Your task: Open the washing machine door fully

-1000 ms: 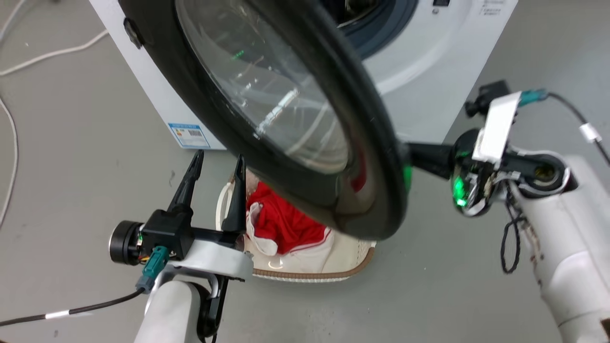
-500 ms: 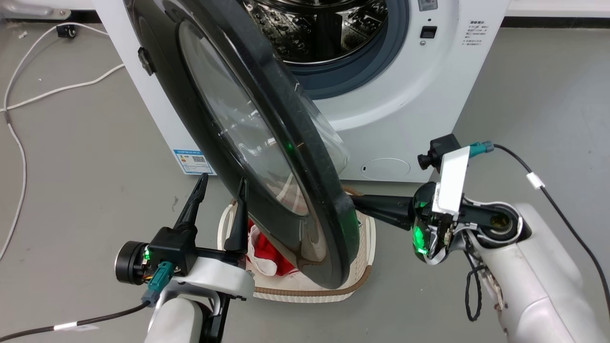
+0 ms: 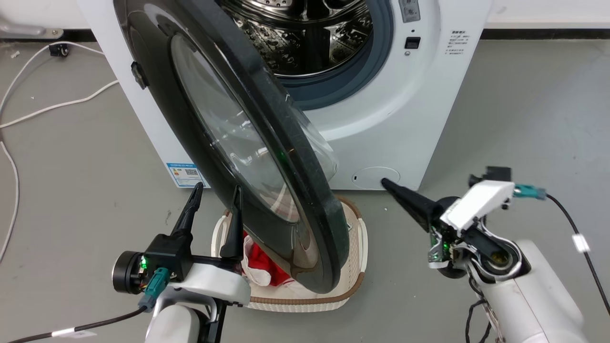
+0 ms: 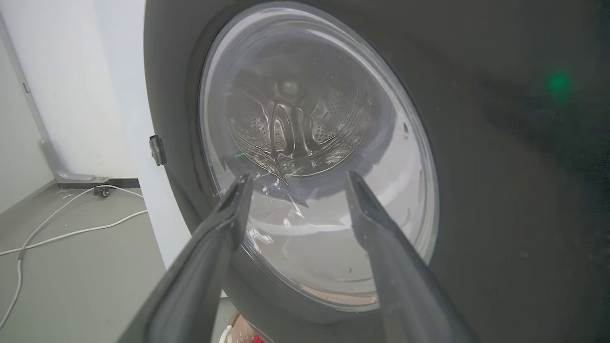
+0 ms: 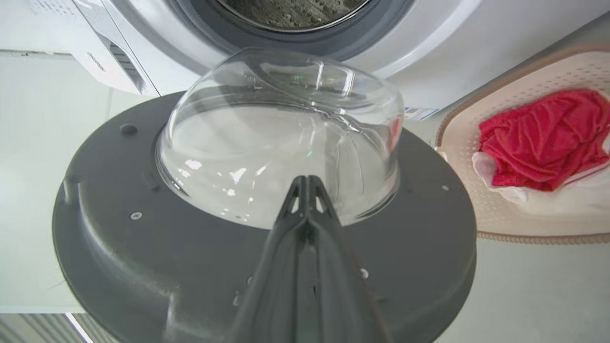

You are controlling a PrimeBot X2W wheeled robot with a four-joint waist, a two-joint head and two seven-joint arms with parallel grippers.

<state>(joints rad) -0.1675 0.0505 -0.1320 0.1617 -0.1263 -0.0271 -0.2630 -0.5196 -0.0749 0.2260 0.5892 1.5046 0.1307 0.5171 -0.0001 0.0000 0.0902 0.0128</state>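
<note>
Two grippers: left gripper [image 3: 217, 189] has its fingers spread and holds nothing. Right gripper [image 3: 387, 183] has its fingers pressed together into a single point and pinches nothing.
Door position: washing machine door [image 3: 267, 157] is swung out from the washing machine [image 3: 419, 109] on its left hinge. It stands almost edge-on to the head view, with its low free edge over the laundry basket [image 3: 355, 281]. The drum [image 3: 305, 43] is exposed on the right.
Change: 0.5 s ago the right tip lay against the door's free edge. Now it is well apart from that edge, off to the right, near the round cap [image 3: 376, 177]. The door angle looks much the same, though the head camera also shifted, so small differences are unreliable.
Right wrist view: the closed tip [image 5: 305, 180] points at the door's grey inner face and glass bowl [image 5: 281, 143], with a gap between them.
Left wrist view: the spread fingers [image 4: 233, 209] frame the outer window [image 4: 310, 119]. I cannot tell whether they touch it.
Meaning (judgement): pushing contact is lost. The door is roughly half open, so the task is not finished.
Next (judgement): move the right gripper farther away from the door, to the right, and open it.
Risk (judgement): the left gripper sits on the side the door must swing towards and may block it.
</note>
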